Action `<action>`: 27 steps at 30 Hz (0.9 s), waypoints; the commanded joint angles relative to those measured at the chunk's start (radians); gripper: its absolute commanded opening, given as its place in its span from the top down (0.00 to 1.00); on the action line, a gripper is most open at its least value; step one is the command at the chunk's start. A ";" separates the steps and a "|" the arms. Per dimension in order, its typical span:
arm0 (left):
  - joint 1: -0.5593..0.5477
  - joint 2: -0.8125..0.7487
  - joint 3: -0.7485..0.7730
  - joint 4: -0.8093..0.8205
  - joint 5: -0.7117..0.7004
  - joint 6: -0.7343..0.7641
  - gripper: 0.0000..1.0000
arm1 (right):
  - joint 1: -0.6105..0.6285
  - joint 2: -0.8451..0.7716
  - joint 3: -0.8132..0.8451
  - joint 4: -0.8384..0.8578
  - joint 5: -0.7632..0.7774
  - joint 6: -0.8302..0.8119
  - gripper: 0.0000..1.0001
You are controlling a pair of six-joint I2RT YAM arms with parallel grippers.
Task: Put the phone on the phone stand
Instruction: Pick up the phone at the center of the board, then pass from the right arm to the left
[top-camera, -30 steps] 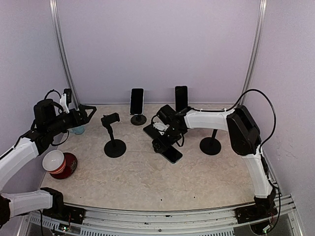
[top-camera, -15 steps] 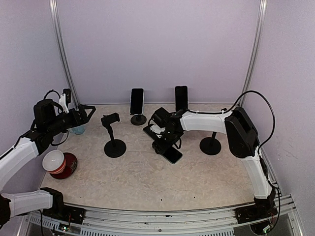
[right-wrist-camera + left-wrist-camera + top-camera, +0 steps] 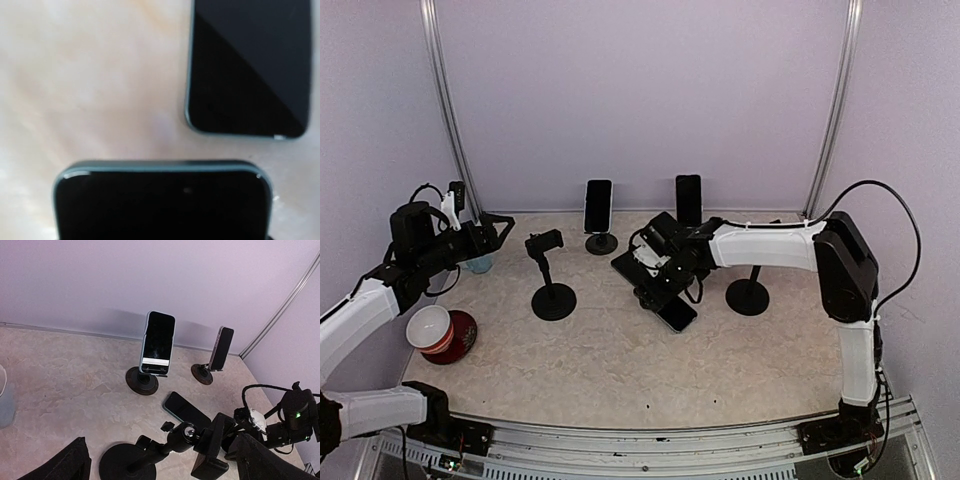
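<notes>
while the left claw (image 3: 506, 226) hangs released, the right claw (image 3: 660, 283) sits low over a phone (image 3: 160, 205) on the table (image 3: 620, 370); its grasp i cannot tell.

Lilac walls (image 3: 640, 90) enclose a marbled (beige) tabletop (image 3: 620, 370).

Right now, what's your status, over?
Left claw open, off to the side. Right claw on phone, grip unconfirmed. Empty stand to its left. Second phone flat alongside.
</notes>
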State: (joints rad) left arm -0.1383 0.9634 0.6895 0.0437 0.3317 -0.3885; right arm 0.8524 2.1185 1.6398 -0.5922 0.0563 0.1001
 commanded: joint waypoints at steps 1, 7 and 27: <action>0.007 -0.003 0.010 0.000 -0.015 0.016 0.01 | 0.044 -0.140 -0.029 0.137 0.004 0.009 0.54; -0.022 0.004 0.009 0.008 0.013 0.051 0.01 | 0.085 -0.230 -0.035 0.194 0.046 -0.003 0.54; -0.409 -0.067 0.075 -0.023 -0.063 0.119 0.01 | 0.093 -0.579 -0.311 0.584 -0.145 0.236 0.57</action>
State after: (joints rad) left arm -0.4686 0.9443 0.7265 0.0216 0.3481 -0.2855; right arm 0.9405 1.6199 1.3811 -0.2260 -0.0639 0.2169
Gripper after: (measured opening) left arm 0.988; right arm 0.724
